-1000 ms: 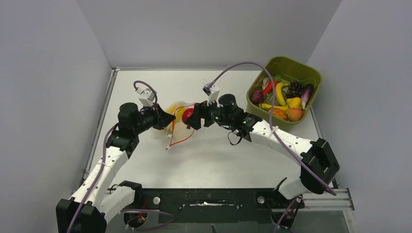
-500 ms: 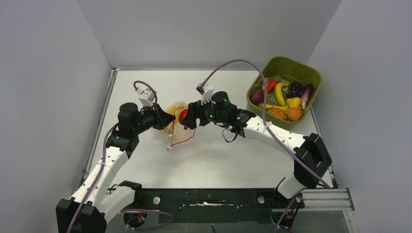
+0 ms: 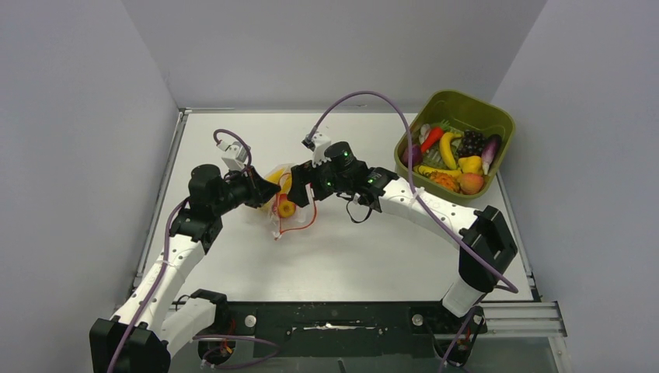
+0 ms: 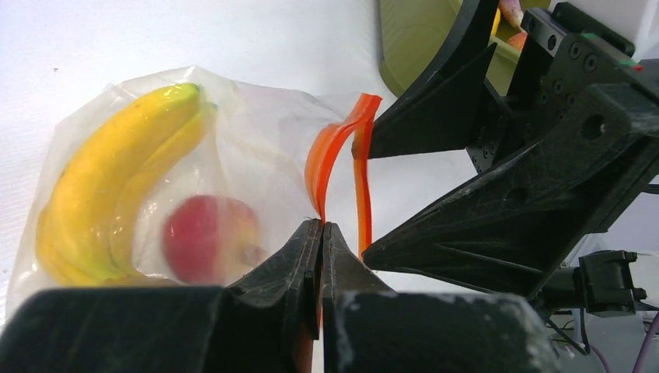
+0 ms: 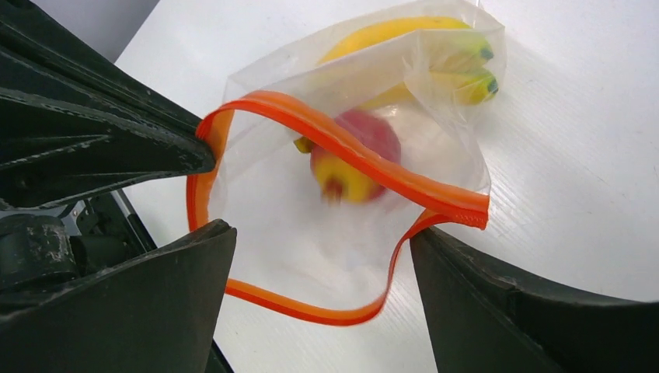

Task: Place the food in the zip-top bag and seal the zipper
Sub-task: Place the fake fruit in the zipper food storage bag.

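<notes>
- Since a second ago: the right arm has swung left toward the zip-top bag [image 3: 284, 214]; the red round fruit [image 5: 377, 132], then at the right gripper's [image 3: 299, 186] tips outside the mouth, now lies inside the bag
- Right gripper: jaws wide apart, nothing between them; it faces straight into the bag's mouth
- Left gripper [image 4: 321, 233]: jaws together, clamped on the zipper [image 4: 330, 148] at the mouth's edge
- Bag rests on the table [image 3: 350, 249] between the two grippers; the mouth gapes, and the zipper forms an open, unsealed loop
- Inside the bag: the yellow bananas [image 4: 109, 179] lie at the closed end; the red fruit is just beside them, blurred in the right wrist view
- Olive-green bin [image 3: 466, 101] sits at the far right of the table, well apart; more toy food lies in it
</notes>
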Controlling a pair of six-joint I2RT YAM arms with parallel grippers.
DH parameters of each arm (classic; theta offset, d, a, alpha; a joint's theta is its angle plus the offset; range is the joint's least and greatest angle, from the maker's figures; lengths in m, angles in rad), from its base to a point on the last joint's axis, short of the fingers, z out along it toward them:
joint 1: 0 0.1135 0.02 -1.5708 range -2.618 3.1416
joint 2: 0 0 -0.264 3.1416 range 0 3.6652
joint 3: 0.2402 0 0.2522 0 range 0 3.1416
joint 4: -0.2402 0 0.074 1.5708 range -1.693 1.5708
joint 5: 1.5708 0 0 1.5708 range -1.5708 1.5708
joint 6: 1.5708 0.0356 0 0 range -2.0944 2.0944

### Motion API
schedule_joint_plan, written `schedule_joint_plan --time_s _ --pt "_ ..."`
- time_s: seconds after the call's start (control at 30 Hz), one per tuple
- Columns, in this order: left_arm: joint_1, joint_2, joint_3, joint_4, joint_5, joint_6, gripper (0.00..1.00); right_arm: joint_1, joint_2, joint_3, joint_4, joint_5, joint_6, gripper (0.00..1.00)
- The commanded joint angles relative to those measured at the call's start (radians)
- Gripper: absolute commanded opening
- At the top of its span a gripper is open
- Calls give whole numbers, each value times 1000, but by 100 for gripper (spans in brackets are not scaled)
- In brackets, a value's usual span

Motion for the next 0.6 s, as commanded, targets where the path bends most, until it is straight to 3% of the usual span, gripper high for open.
schedule_joint_plan --time_s 0.0,0.57 --pt "6 -22 7 36 7 11 0 8 -4 45 -19 26 -25 85" --pt "6 -25 7 36 8 11 0 -4 -108 32 -25 93 -83 84"
